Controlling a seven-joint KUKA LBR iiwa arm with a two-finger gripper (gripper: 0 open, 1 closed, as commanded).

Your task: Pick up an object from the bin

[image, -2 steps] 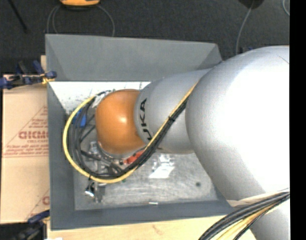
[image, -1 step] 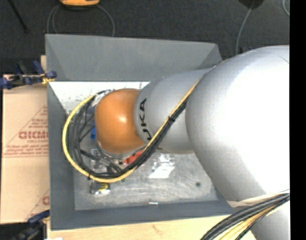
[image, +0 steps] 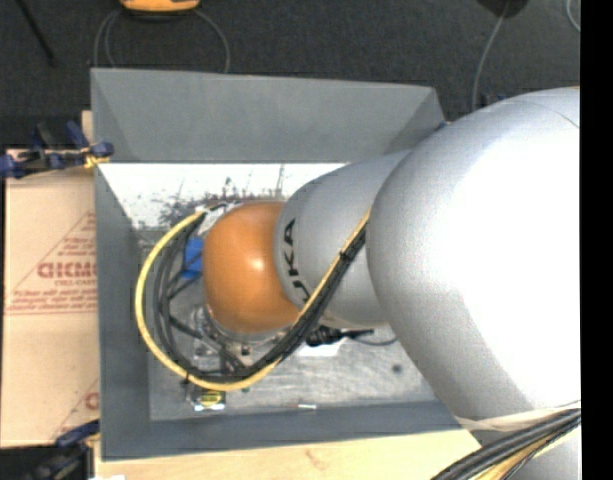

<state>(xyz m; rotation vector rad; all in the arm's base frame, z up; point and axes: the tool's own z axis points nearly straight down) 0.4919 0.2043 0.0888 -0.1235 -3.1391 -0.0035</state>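
- The pincer [image: 214,353] sits low in the left front part of the bin, under the arm's wrist. From where I stand I see only some grey metal and dark cabling of it, so I cannot tell whether it is apart or together, nor whether anything is in it.
- Right above it is the rounded orange cover [image: 248,266] on the wrist, which hides most of what lies below.
- A yellow cable [image: 146,298] loops round the cover's left side and under it, with black leads inside the loop. A blue piece [image: 192,258] shows beside the cover. I cannot say whether it belongs to the robot or lies in the bin.
- The nearest loose thing is a small yellow-and-dark object [image: 208,400] on the floor by the front wall, just outside the cable loop and just beside the pincer. I cannot make out its kind.
- Further right along the front wall lies a thin white sliver [image: 306,405], well apart from the pincer.
- The grey bin [image: 121,368] has a pale, speckled floor, and the big silver arm [image: 466,268] covers its right half.
- As I judge it, the reach into the bin is made, but nothing is seen to be grasped. The closing, if not already made, and the lift out are left to do.
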